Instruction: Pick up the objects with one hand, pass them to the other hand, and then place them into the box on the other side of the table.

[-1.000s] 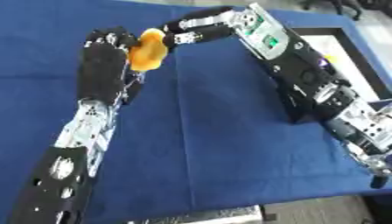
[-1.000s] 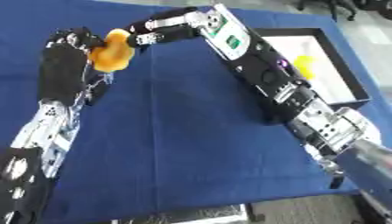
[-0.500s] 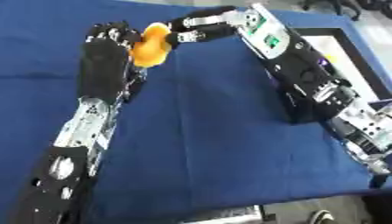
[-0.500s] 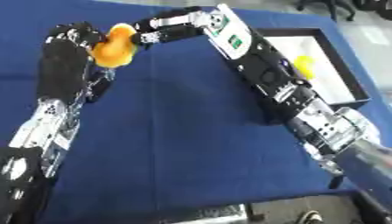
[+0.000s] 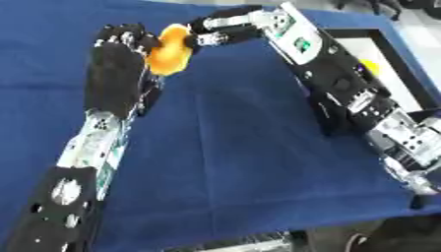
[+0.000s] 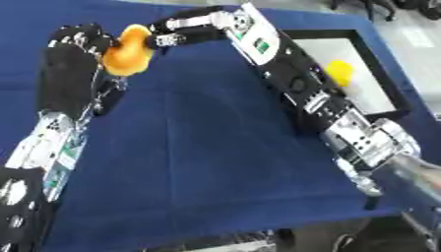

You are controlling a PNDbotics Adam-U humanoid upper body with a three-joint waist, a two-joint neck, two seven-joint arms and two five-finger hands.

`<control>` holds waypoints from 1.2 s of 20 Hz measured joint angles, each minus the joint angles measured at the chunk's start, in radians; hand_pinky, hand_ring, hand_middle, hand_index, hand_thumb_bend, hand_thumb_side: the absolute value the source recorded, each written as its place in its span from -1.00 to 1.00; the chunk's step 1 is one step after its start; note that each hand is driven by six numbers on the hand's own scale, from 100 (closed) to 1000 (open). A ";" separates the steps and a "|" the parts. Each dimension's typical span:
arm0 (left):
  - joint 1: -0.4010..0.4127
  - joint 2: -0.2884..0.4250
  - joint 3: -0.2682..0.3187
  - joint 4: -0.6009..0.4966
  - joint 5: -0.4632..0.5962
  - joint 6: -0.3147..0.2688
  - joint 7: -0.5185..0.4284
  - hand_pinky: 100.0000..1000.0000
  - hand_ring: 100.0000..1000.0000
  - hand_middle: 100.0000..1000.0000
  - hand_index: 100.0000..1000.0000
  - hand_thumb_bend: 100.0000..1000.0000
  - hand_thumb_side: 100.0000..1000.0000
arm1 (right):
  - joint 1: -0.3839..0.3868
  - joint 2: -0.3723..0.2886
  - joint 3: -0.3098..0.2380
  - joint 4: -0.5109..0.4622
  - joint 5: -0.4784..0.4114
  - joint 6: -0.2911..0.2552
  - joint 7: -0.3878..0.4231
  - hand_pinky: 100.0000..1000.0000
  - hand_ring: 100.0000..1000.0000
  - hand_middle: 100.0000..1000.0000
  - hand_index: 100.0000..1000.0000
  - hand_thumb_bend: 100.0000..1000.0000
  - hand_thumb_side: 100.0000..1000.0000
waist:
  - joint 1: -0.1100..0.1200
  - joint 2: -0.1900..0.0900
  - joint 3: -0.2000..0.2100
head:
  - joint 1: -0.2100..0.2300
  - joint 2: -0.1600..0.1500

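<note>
Fingers of the left robot hand [image 5: 120,74] are curling round an orange object [image 5: 169,50] up over the blue bench [image 5: 224,147], the right robot hand [image 5: 211,33] is touching it, grip unclear. Box [image 6: 379,106] is sitting right, holding a yellow thing [image 6: 340,71].

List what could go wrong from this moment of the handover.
1. The orange object sits between the left hand and the right hand, above the blue table. If the left lets go before the right has it, it may drop and roll.
2. The box lies beside the right forearm, already holding a yellow object; swinging across might knock its rim.
</note>
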State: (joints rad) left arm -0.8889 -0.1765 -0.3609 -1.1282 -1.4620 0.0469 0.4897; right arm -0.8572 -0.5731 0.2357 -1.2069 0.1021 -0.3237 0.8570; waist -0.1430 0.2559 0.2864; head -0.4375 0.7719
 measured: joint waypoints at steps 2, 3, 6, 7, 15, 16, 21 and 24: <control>0.000 0.000 0.000 0.000 -0.003 -0.001 0.001 0.23 -0.05 -0.21 -0.08 -0.90 -1.00 | 0.000 0.000 0.000 0.000 -0.001 0.001 0.001 0.66 1.00 1.00 1.00 -1.00 1.00 | 0.000 0.001 0.000 | -0.001 0.000; 0.000 0.000 0.000 0.000 -0.005 -0.002 0.001 0.23 -0.05 -0.21 -0.08 -0.90 -1.00 | 0.000 0.000 0.001 0.000 -0.002 0.001 0.001 0.66 1.00 1.00 1.00 -1.00 1.00 | 0.000 0.002 0.000 | -0.001 0.000; 0.001 0.000 0.000 0.004 -0.011 -0.001 0.001 0.23 -0.05 -0.21 -0.08 -0.90 -1.00 | 0.000 0.000 0.008 0.000 -0.007 0.000 0.000 0.65 1.00 1.00 1.00 -1.00 1.00 | 0.000 0.004 0.000 | -0.001 0.000; 0.001 0.000 0.000 0.006 -0.013 -0.001 0.001 0.23 -0.05 -0.21 -0.08 -0.90 -1.00 | 0.000 0.000 0.012 0.000 -0.010 -0.001 -0.001 0.64 1.00 0.95 1.00 -1.00 1.00 | 0.000 0.004 0.000 | -0.001 0.000; 0.001 0.000 0.000 -0.005 -0.030 -0.006 0.014 0.23 -0.04 -0.19 -0.05 -0.89 -1.00 | 0.000 0.001 0.018 0.015 -0.028 -0.002 -0.002 0.52 1.00 0.36 0.81 -1.00 0.96 | 0.000 0.004 -0.002 | -0.001 0.000; 0.001 0.000 0.000 -0.007 -0.034 -0.006 0.017 0.23 -0.03 -0.18 -0.04 -0.89 -1.00 | 0.000 0.004 0.017 0.018 -0.032 -0.001 -0.001 0.46 1.00 0.26 0.72 -1.00 0.89 | 0.000 0.004 -0.003 | -0.001 0.000; 0.001 0.000 0.000 -0.007 -0.045 0.002 0.027 0.23 -0.03 -0.17 -0.02 -0.88 -1.00 | -0.001 0.007 0.008 0.019 -0.071 0.017 0.017 0.30 1.00 0.16 0.62 -1.00 0.76 | 0.000 0.004 -0.005 | -0.001 0.000; 0.002 0.000 0.000 -0.007 -0.046 0.005 0.032 0.23 -0.03 -0.16 0.00 -0.78 -1.00 | -0.002 0.007 0.005 0.018 -0.089 0.030 0.029 0.24 1.00 0.10 0.54 -1.00 0.32 | 0.000 0.004 -0.005 | -0.001 0.000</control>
State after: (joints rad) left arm -0.8869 -0.1765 -0.3614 -1.1349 -1.5080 0.0521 0.5219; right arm -0.8593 -0.5657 0.2408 -1.1892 0.0131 -0.2941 0.8855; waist -0.1430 0.2602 0.2810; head -0.4388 0.7719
